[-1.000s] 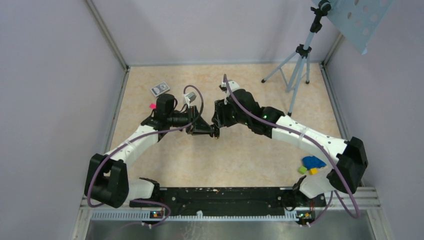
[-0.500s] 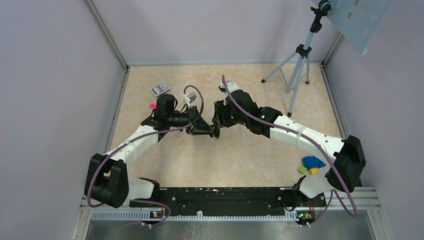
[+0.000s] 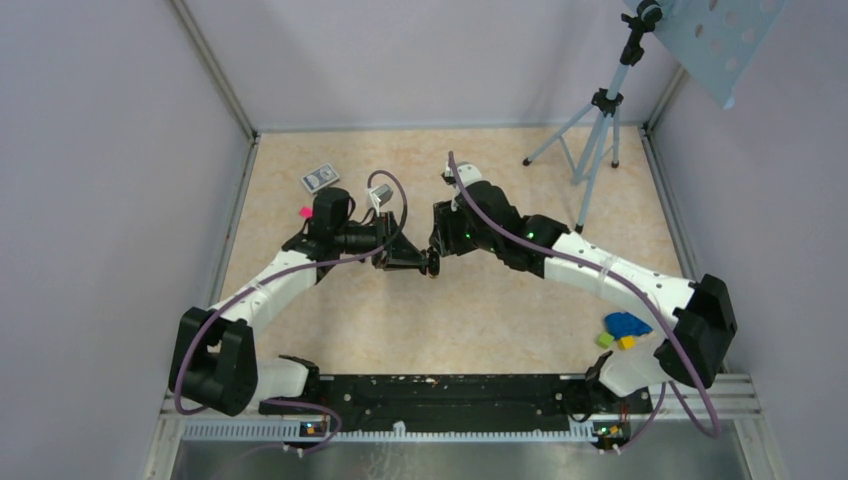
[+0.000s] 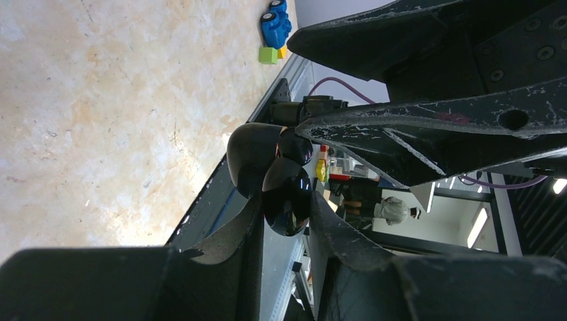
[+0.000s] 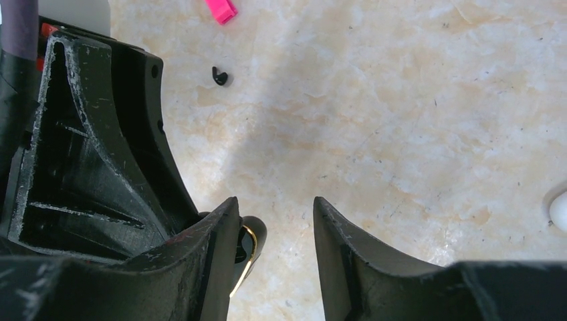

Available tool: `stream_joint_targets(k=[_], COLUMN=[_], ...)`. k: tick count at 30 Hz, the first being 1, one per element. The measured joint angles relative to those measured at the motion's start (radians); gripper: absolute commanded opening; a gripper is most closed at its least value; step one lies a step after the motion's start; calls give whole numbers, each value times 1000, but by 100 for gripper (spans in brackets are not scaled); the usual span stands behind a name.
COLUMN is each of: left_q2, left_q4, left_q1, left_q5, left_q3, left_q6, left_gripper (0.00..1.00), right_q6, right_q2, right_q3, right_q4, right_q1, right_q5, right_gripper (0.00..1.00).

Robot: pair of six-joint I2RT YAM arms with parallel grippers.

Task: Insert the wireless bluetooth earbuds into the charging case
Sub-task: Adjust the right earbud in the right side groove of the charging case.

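Observation:
In the left wrist view my left gripper (image 4: 286, 200) is shut on a glossy black clamshell, the charging case (image 4: 286, 204), held above the table with its lid (image 4: 251, 157) swung open. From the top, the left gripper (image 3: 416, 262) and right gripper (image 3: 438, 258) meet tip to tip at mid-table. My right gripper (image 5: 274, 202) is open with nothing gripped between its fingers. The case (image 5: 253, 242), showing a gold rim, lies just inside its left finger (image 5: 217, 247). A tiny black hooked piece (image 5: 219, 76) lies on the table; I cannot tell whether it is one of the earbuds.
A pink block (image 5: 221, 9) lies near the hooked piece, and a white rounded thing (image 5: 559, 211) shows at the right edge. A blue toy car and green and yellow toy blocks (image 3: 622, 328) sit near the right arm's base. A tripod (image 3: 595, 130) stands at the back right, a small grey box (image 3: 320, 178) at the back left.
The right gripper's jaws have narrowed a little and the right arm has shifted slightly. The left arm holds still with the case.

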Motion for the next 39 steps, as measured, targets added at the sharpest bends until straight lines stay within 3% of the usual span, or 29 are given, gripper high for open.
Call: stream_joint_targets(k=[39], left_q2=[0], left_q4=[0], left_q1=[0], left_q5=[0], left_q3=[0], left_q6=[0], left_gripper=[0], right_q6=[-1], right_q2=[-69], right_q3=[-63], right_q4=[-19], right_q1=[0], right_q5=[13], right_gripper=[39])
